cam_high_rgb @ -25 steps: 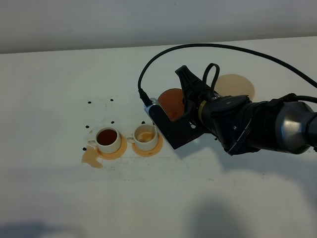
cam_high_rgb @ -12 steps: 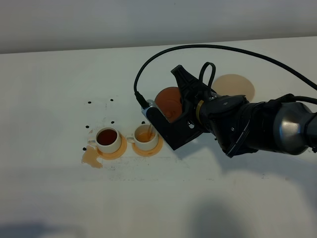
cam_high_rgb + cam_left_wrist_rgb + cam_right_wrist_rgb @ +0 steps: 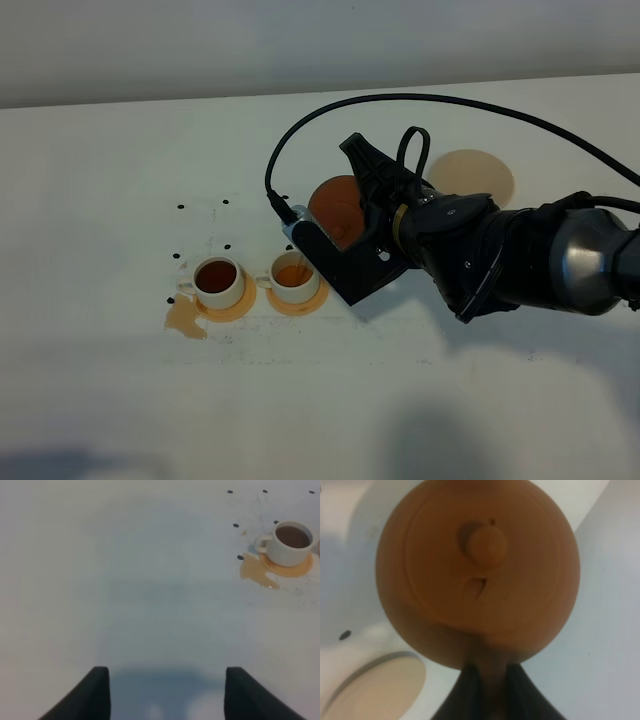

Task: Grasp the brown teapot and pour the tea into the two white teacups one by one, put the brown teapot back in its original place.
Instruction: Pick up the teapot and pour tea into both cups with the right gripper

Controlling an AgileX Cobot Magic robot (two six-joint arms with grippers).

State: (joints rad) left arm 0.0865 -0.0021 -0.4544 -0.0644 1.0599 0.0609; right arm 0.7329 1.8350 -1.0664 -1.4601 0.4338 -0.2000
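The brown teapot (image 3: 335,207) is held tilted above the right white teacup (image 3: 293,279), with a thin stream of tea running into the cup. My right gripper (image 3: 352,222) is shut on the teapot's handle. In the right wrist view the teapot (image 3: 477,570) fills the frame with its lid knob facing the camera, and the fingers (image 3: 467,687) clamp the handle. The left white teacup (image 3: 218,281) is full of dark tea and also shows in the left wrist view (image 3: 290,542). The cream saucer (image 3: 474,174) lies bare behind the right arm. My left gripper (image 3: 165,692) is open and empty over bare table.
Each cup stands on an orange coaster (image 3: 300,298). A puddle of spilled tea (image 3: 185,319) lies left of the left cup. Small black dots (image 3: 181,208) mark the white table (image 3: 120,400). A black cable (image 3: 420,100) loops over the right arm.
My right gripper has shifted the teapot slightly left and tilted it further. Tea now streams into the right cup, which holds more than before.
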